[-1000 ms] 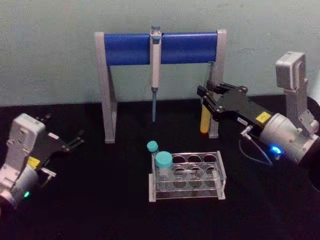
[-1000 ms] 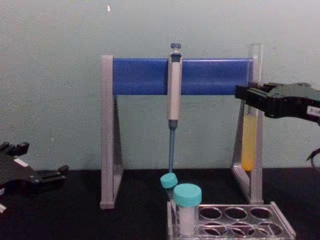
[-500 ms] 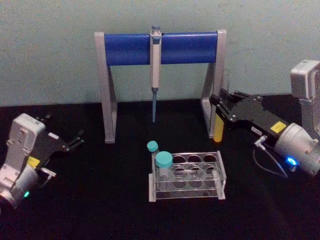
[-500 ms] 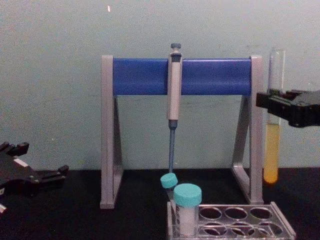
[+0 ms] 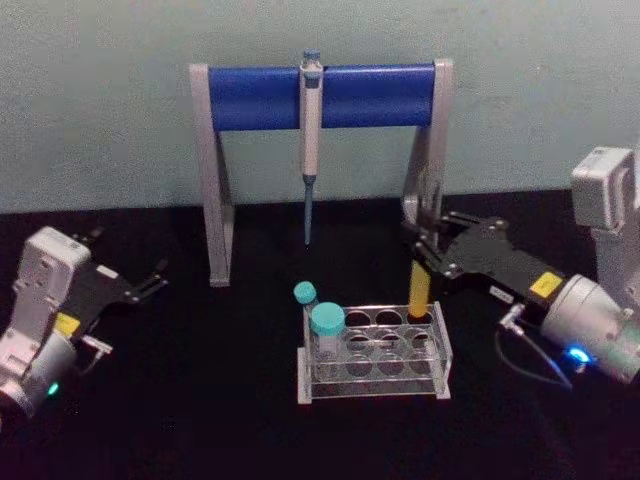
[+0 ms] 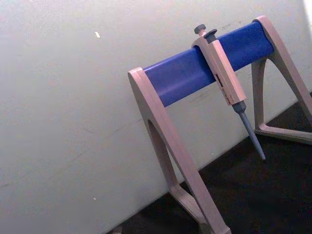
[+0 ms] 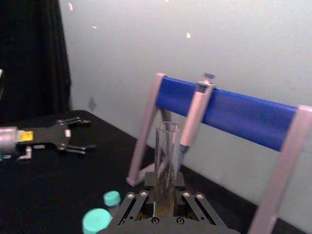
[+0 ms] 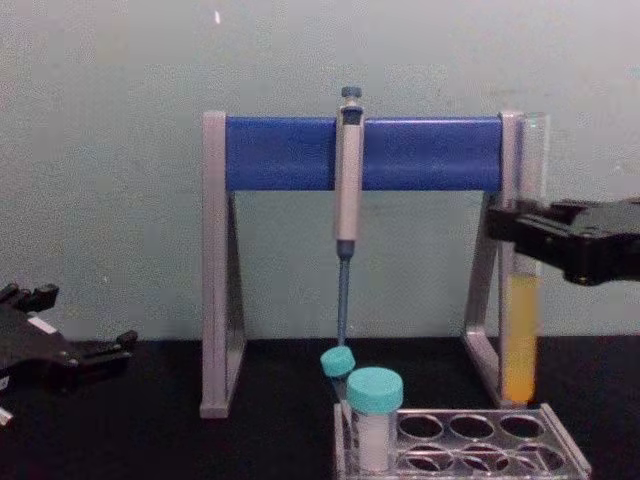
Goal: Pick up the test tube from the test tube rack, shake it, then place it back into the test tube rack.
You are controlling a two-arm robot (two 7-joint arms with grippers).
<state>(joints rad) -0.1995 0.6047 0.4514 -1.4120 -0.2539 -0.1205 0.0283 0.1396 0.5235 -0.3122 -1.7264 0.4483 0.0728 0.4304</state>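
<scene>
Our right arm reaches in from the right with its wrist low. The right gripper (image 5: 424, 248) has its jaws clamped on the test tube (image 5: 419, 292), holding it upright. Our left gripper (image 5: 150, 280) sits parked at the near left, jaws apart.

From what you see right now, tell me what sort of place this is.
Likely a laboratory bench: a pipette hangs on a grey-and-blue stand, teal-capped vials sit in a clear test tube rack, and the right hand holds a test tube of yellow liquid.
</scene>
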